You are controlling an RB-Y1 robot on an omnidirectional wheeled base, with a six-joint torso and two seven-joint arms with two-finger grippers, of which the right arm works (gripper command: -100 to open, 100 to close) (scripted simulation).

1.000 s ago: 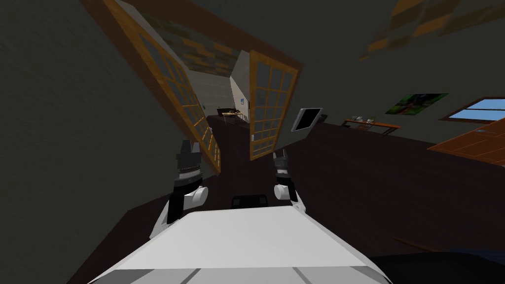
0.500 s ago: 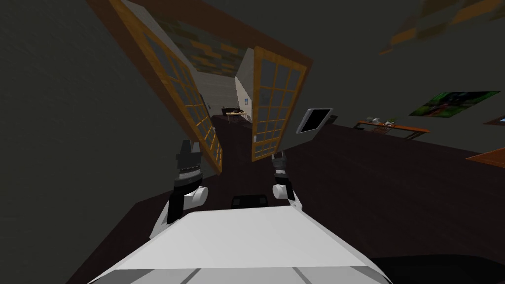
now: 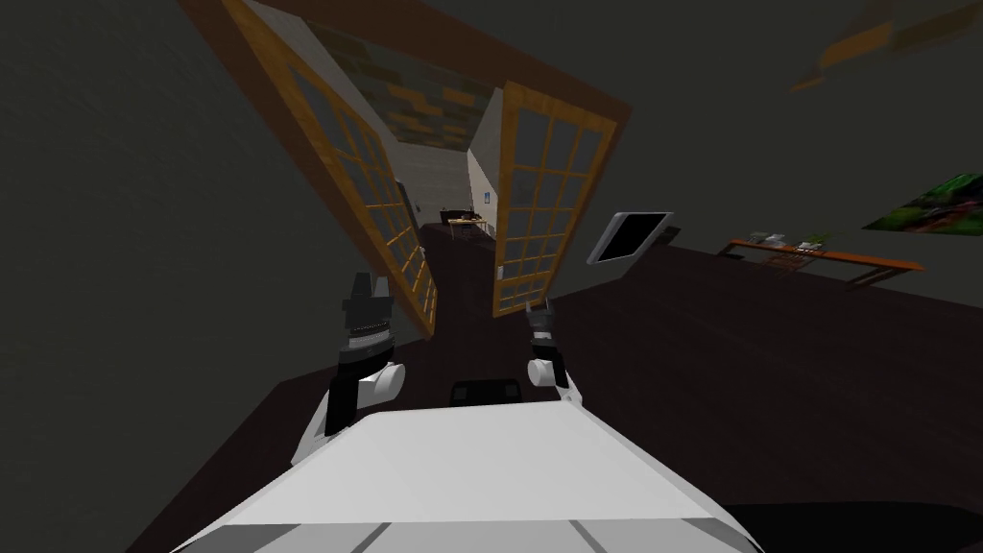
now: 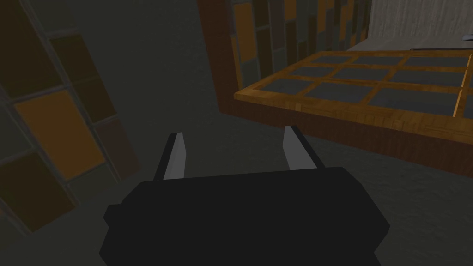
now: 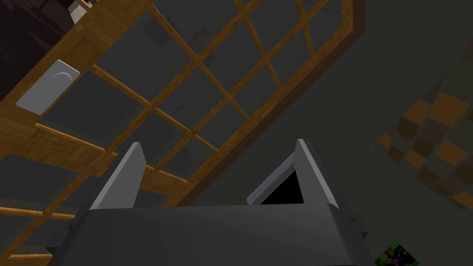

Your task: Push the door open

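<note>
Facing wood-framed glass doors (image 3: 547, 192), ajar, over dark floor (image 3: 768, 384).

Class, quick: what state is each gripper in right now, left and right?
Left gripper: open, holding nothing.
Right gripper: open, holding nothing.

left gripper (image 4: 233, 136) – fingers apart (arm held forward) | right gripper (image 5: 217, 144) – fingers apart
</note>
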